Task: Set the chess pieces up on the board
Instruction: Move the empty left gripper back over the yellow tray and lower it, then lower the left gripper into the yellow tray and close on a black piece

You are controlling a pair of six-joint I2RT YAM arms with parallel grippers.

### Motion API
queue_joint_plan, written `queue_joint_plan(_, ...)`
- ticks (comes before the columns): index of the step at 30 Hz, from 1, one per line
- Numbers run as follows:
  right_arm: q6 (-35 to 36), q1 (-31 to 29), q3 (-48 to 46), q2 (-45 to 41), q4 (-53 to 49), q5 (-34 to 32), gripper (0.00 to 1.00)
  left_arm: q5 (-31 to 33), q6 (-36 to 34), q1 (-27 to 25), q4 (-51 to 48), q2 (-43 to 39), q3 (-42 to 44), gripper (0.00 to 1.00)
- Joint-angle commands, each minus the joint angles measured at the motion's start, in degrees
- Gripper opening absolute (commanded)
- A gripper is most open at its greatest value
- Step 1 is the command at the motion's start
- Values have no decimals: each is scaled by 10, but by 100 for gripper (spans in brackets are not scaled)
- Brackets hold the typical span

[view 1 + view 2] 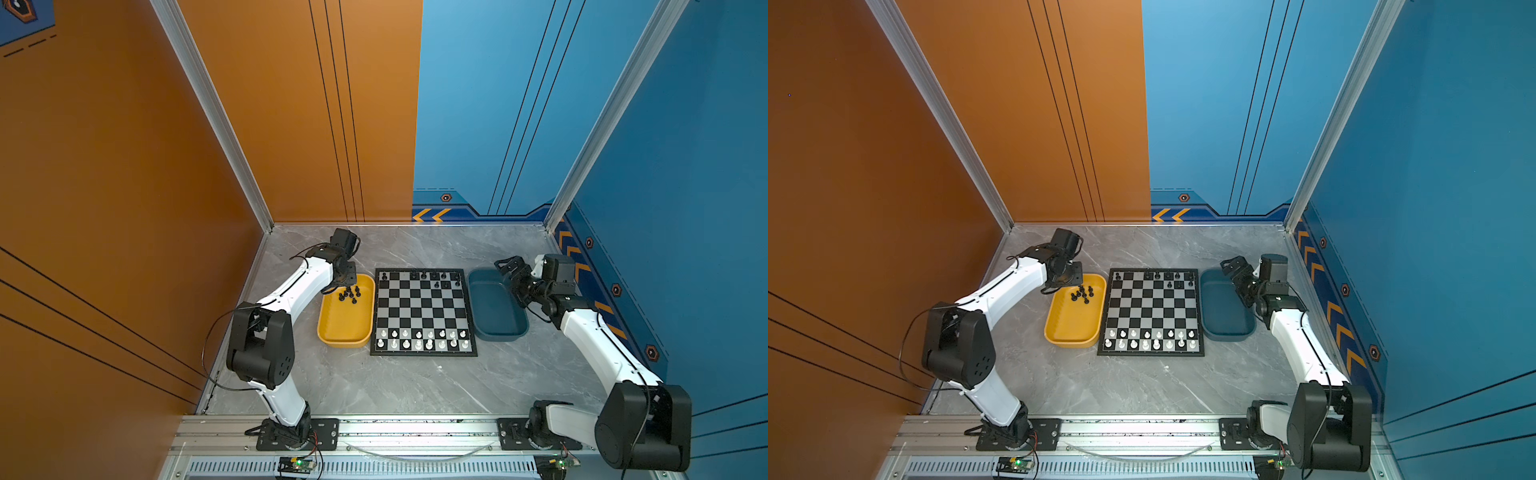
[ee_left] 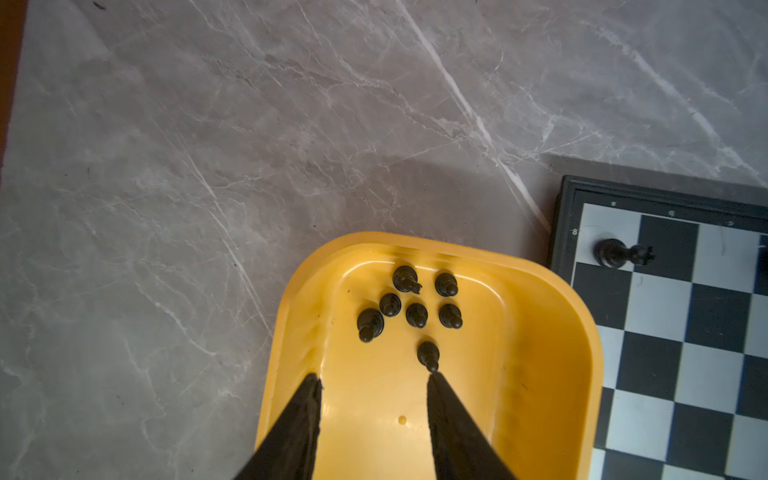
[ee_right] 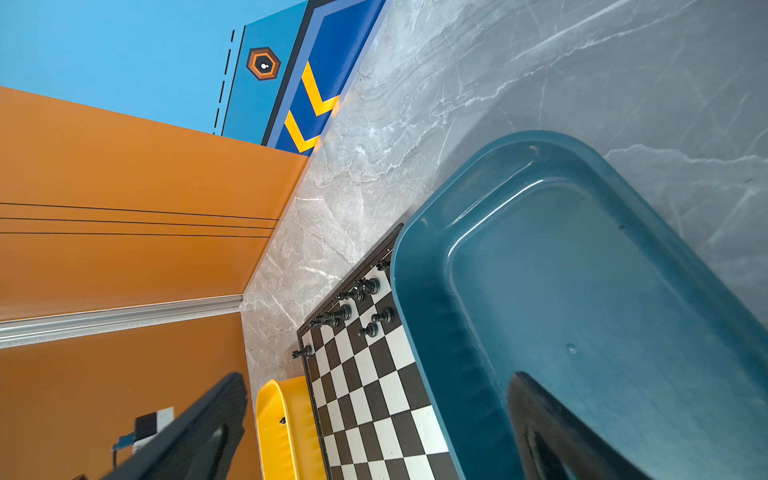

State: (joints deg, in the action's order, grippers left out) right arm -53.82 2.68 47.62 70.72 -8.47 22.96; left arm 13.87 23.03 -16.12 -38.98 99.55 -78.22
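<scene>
The board (image 1: 424, 311) lies flat mid-table, seen in both top views. Several black chess pieces (image 1: 434, 276) stand on its two far rows; one is in the corner square (image 2: 619, 252). More black pieces (image 2: 409, 307) stand clustered at the far end of the yellow tray (image 1: 345, 332). My left gripper (image 2: 374, 380) hovers over that end, open and empty, with one fingertip (image 2: 432, 380) just short of the nearest pawn (image 2: 428, 355). Open as well, my right gripper (image 3: 378, 380) hangs above the far end of the dark blue tray (image 1: 496, 316) and holds nothing.
White chessmen (image 1: 422, 338) fill the board's two near rows. The yellow tray touches the board's left edge, the blue tray its right edge. Orange and blue walls close in the grey marble table (image 1: 374, 386) on three sides.
</scene>
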Motion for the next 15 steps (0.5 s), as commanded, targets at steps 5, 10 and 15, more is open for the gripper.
queue_joint_plan(5,7,-1,10,-13,-14,4,100,-31,8,4,12,66,-39,44)
queue_joint_plan(10,8,0,10,-11,-14,3,100,-31,3,4,13,92,-56,43)
queue_joint_plan(15,7,0,12,-7,-13,2,100,-35,0,5,13,112,-71,42)
